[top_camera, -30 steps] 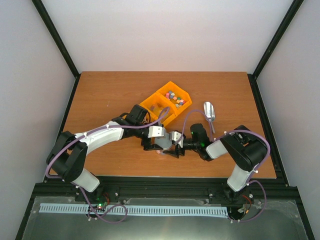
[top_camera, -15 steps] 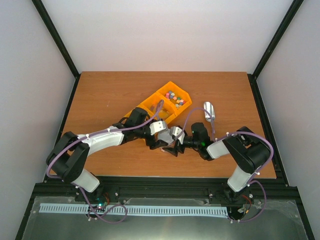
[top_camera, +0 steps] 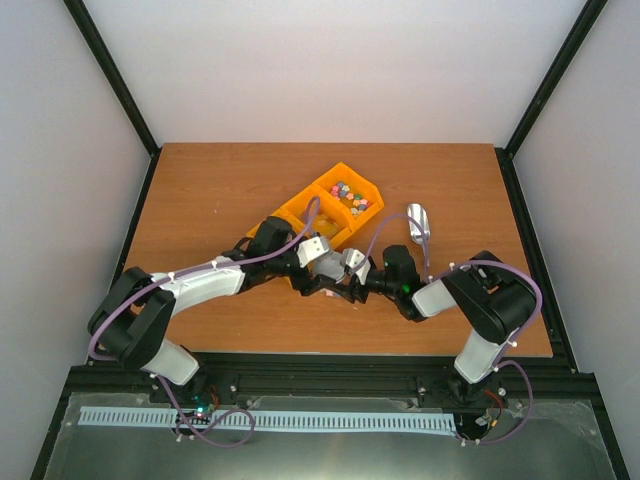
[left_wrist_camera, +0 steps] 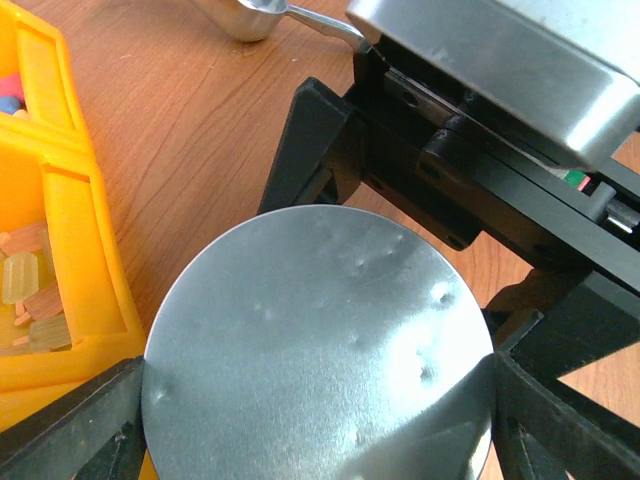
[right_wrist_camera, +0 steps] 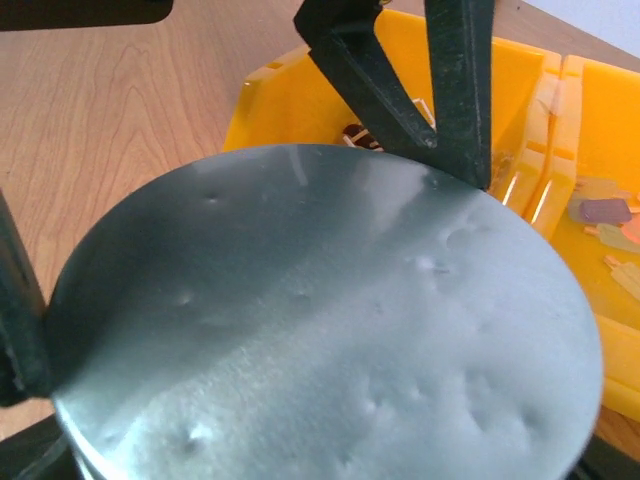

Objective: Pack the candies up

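Note:
A jar capped with a round silver lid [left_wrist_camera: 320,350] sits between both grippers, just in front of the orange bin [top_camera: 300,215]. My left gripper [left_wrist_camera: 318,405] is shut on it, black fingers [left_wrist_camera: 70,425] pressing either side of the rim. From the opposite side my right gripper [right_wrist_camera: 310,400] closes on the lid [right_wrist_camera: 330,310], with one finger [right_wrist_camera: 18,330] against its left edge. The jar's clear body is hidden under the lid. The candies [top_camera: 349,192] lie in the bin's far compartment, and a few candies [right_wrist_camera: 605,215] show in the right wrist view.
A metal scoop [top_camera: 418,222] lies on the wooden table [top_camera: 220,190] right of the bin, bowl away from me. The bin's near compartment [left_wrist_camera: 30,290] holds a few pale pieces. Black frame rails line the table's sides.
Both grippers and the jar have shifted slightly away from me, toward the orange bin. My right gripper's jaws opened wide and then closed in on the lid again.

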`<control>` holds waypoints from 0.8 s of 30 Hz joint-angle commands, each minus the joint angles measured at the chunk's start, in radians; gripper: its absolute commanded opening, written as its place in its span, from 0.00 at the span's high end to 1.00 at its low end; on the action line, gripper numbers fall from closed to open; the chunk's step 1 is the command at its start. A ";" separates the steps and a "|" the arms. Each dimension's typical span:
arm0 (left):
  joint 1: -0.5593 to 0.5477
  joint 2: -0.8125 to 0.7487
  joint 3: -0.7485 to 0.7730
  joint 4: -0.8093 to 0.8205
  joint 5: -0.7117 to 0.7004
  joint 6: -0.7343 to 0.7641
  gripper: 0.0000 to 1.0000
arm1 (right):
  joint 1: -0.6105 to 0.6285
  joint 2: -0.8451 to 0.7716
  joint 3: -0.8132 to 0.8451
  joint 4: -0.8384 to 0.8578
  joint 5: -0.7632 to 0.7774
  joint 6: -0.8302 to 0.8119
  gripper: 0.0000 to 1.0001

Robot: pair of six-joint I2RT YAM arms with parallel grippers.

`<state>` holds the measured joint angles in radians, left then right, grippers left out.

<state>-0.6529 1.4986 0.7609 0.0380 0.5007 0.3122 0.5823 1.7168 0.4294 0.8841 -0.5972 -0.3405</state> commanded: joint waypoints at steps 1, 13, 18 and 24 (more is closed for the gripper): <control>-0.022 -0.005 0.042 -0.204 0.230 0.265 0.43 | -0.004 0.013 0.000 -0.010 -0.082 -0.063 0.48; -0.022 0.075 0.182 -0.618 0.345 0.803 0.45 | -0.015 -0.017 0.026 -0.149 -0.260 -0.211 0.54; -0.021 0.080 0.197 -0.609 0.305 0.806 0.46 | -0.022 -0.012 0.047 -0.164 -0.253 -0.210 0.40; 0.001 0.058 0.156 -0.385 0.300 0.405 0.40 | -0.029 -0.024 0.025 -0.138 -0.201 -0.175 0.37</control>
<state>-0.6205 1.5517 0.9535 -0.4603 0.6510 0.9207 0.5446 1.6985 0.4374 0.7364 -0.8703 -0.5098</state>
